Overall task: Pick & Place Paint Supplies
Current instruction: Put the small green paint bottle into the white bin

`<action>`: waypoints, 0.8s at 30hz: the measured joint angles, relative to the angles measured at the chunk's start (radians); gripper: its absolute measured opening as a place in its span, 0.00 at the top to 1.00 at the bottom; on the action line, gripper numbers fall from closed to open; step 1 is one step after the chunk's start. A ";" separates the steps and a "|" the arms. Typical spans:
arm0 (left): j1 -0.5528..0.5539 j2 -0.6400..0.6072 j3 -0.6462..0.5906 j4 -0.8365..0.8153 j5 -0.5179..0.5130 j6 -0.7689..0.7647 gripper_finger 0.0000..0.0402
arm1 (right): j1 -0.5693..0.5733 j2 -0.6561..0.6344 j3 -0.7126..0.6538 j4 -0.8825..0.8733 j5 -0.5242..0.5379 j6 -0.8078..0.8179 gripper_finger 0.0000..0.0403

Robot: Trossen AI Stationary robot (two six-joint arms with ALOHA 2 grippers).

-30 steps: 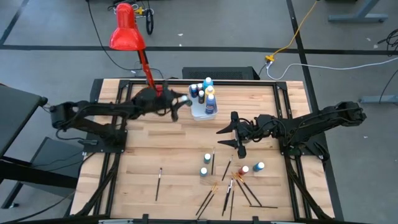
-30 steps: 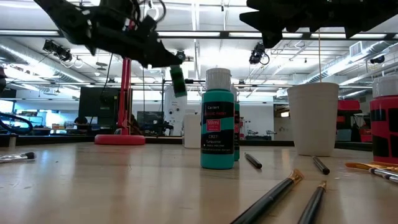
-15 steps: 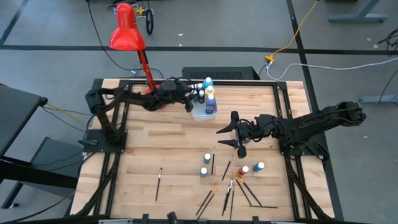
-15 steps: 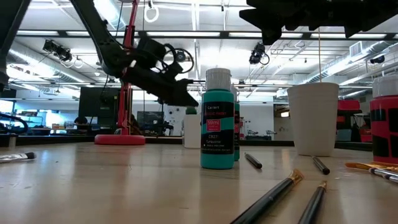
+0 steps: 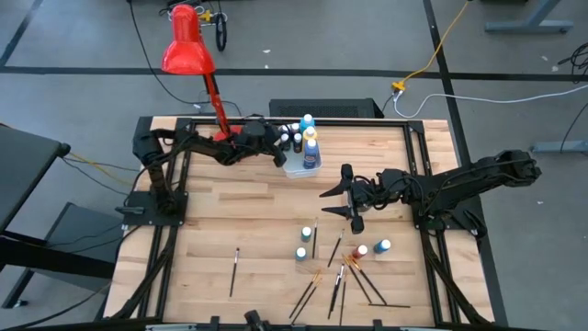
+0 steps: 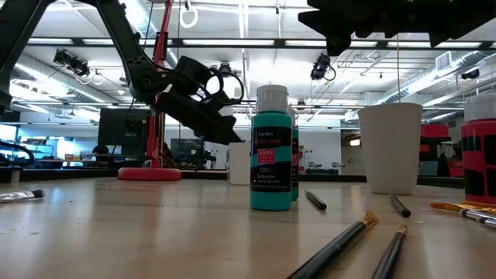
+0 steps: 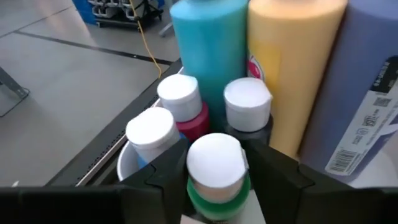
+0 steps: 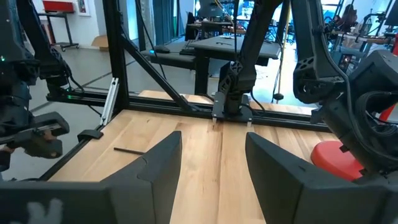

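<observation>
Holding a green bottle (image 7: pixel 216 171) with a white cap between my left gripper (image 5: pixel 278 147) fingers, right over the white tub (image 5: pixel 296 168) at the table's far edge; the tub is already crowded with capped bottles and tall ones, so I judge the risk is letting go onto a neighbour's cap (image 7: pixel 247 97); it could tip, wedge, or roll out; coming down I could also knock the tall yellow bottle (image 7: pixel 292 56); my right gripper (image 5: pixel 352 206) hangs with fingers apart over mid-table, waiting; remaining bottles (image 5: pixel 302 253) and brushes (image 5: pixel 234 270) lie on the near table, well apart from the tub; hidden: any free slot under my bottle, the tub floor, and the bottle's base.
</observation>
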 joint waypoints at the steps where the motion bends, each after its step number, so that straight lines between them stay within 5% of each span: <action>1: 0.000 0.000 0.000 0.000 -0.003 0.004 0.56 | 0.000 0.000 0.000 0.000 0.000 0.000 0.56; 10: 0.002 0.000 0.000 0.002 -0.106 0.035 0.51 | 0.000 0.000 0.000 0.001 0.000 0.000 0.56; 24: -0.018 -0.025 0.062 -0.011 -0.101 0.058 0.51 | 0.000 0.000 0.000 0.002 0.000 -0.001 0.56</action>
